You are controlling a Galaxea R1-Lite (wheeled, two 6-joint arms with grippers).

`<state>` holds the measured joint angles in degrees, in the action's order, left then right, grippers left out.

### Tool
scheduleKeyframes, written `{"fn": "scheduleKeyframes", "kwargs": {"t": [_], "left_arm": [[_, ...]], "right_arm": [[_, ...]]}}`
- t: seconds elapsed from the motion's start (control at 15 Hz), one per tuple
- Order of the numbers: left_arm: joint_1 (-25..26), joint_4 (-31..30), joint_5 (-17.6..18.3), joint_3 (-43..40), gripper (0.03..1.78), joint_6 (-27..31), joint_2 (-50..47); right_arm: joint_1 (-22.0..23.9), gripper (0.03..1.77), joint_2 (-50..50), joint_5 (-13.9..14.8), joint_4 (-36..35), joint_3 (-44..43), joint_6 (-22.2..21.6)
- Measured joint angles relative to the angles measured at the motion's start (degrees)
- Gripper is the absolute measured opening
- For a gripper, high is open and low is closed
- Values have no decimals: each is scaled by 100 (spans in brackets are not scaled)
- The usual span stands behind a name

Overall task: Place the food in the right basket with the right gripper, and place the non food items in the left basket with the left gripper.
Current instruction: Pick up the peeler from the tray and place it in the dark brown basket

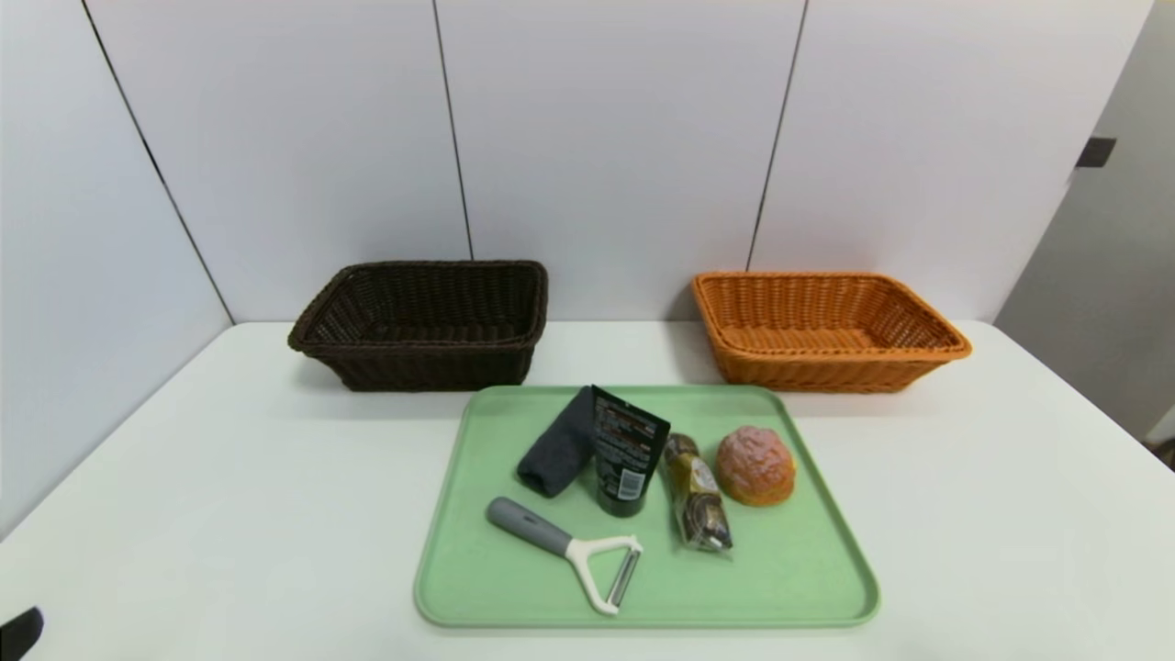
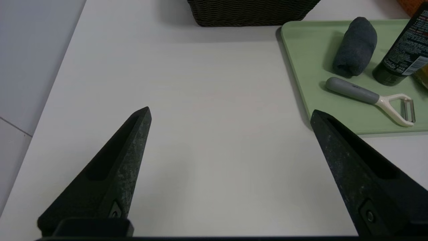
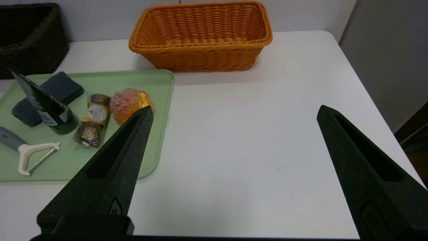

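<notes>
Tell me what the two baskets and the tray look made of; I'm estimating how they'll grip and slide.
The left basket and right basket look like woven wicker, possibly plastic rattan: ribbed strands and braided rims, one dark brown, one orange. The tray appears to be matte moulded plastic: uniform pale green, smooth, with a rounded raised lip.

Head high; wrists low; tray (image 1: 808,588) shared
</notes>
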<state>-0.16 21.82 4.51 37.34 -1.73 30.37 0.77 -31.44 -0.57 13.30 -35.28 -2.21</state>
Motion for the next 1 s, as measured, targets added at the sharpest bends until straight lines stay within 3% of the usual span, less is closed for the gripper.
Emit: {"fn": "scheduleKeyframes", "kwargs": {"t": [0.33,0.67,0.8,1.0], "left_arm": [[-2,-179,183,1145,169,20,2164],[-268,-652,229,1626,169,13,3696],[-585,-663,232,1682,169,-30,3910],[-1178,-647,232,1829,169,-146,4130]], "right_arm": [[2,169,-1632,108,0,-873,-22],[-79,169,-3223,-267,-13,-1697,-21],[-307,169,-3669,-607,-29,-1849,-10],[-964,169,-4155,-629,-21,-1946,9]]}}
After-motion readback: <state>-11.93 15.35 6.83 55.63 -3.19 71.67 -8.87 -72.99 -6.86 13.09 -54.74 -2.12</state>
